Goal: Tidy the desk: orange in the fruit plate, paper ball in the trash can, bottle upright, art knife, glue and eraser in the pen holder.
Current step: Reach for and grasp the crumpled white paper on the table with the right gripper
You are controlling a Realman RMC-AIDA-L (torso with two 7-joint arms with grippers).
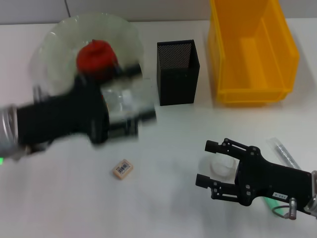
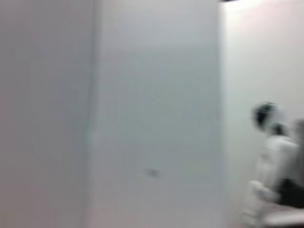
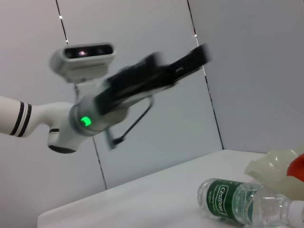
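Far left on the plain white desk sits the wide pale-green glass fruit plate with its wavy rim, and the reddish-orange round orange is resting in it. The left gripper hangs over the plate's near right edge, its black body smeared by motion; it is released. The small clear plastic bottle with the green label lies on its side just beside the plate, clearest in the right wrist view, and in the head view the left arm covers most of it.

Right of the plate stands the black square mesh pen holder, upright, with bare desk all round it. Farther right, at the far edge, is the bright yellow rectangular trash can, well apart from both arms.

Near centre-left, the tiny tan eraser with its barcode label lies alone, open room on every side.

Near right, the right gripper is spread wide, fingers released, with the small white lumpy paper ball between them on the desk; contact is not clear. A clear tube-like item lies beside that arm at the right edge.

Behind the desk, a pale panelled wall.
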